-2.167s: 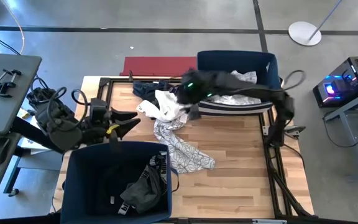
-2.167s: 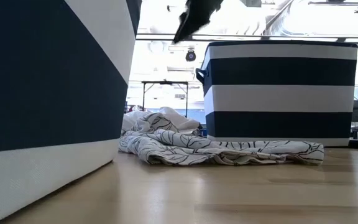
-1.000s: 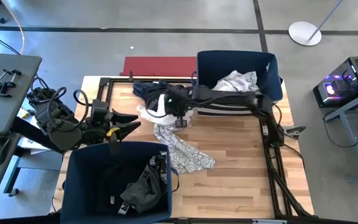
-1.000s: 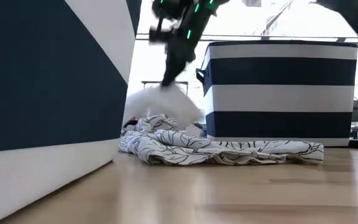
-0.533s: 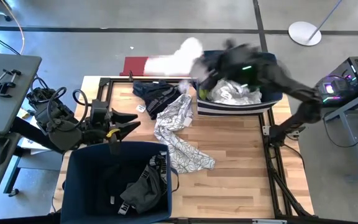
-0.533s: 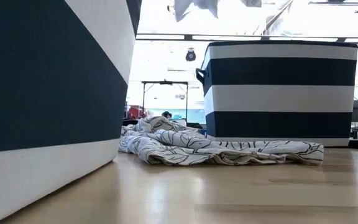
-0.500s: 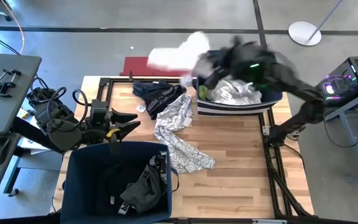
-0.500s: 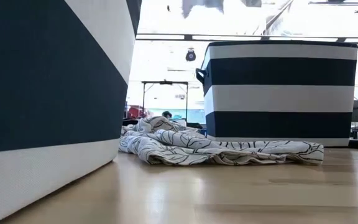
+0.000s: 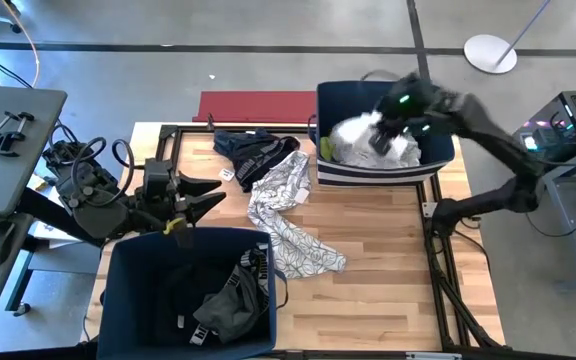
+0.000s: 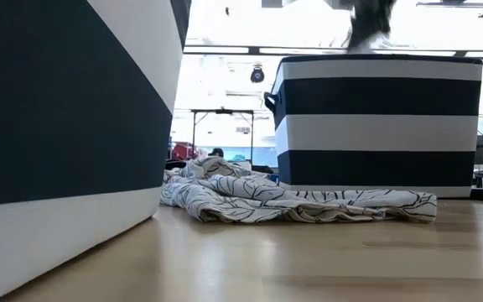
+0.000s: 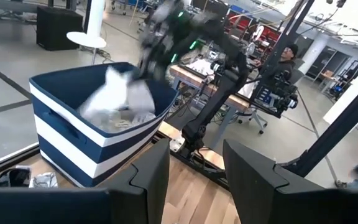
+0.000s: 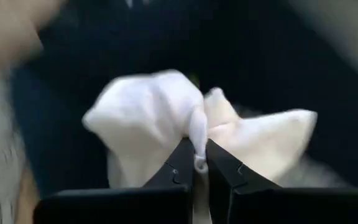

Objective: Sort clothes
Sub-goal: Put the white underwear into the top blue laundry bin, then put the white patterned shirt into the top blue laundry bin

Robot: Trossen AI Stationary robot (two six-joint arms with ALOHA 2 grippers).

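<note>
Right gripper [image 12: 196, 163]: clamped on white garment [image 12: 166, 112], hanging directly over far striped bin [image 9: 433, 105].
Drop axis: straight down, bin underneath.
Left gripper [image 9: 200, 195]: waiting half-spread beside near bin [image 9: 118, 290].

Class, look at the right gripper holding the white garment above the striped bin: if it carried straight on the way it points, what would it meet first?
The right gripper, shut on the white garment, points down into the striped bin. It would probably first meet the light clothes piled inside, though depth is unclear.
</note>
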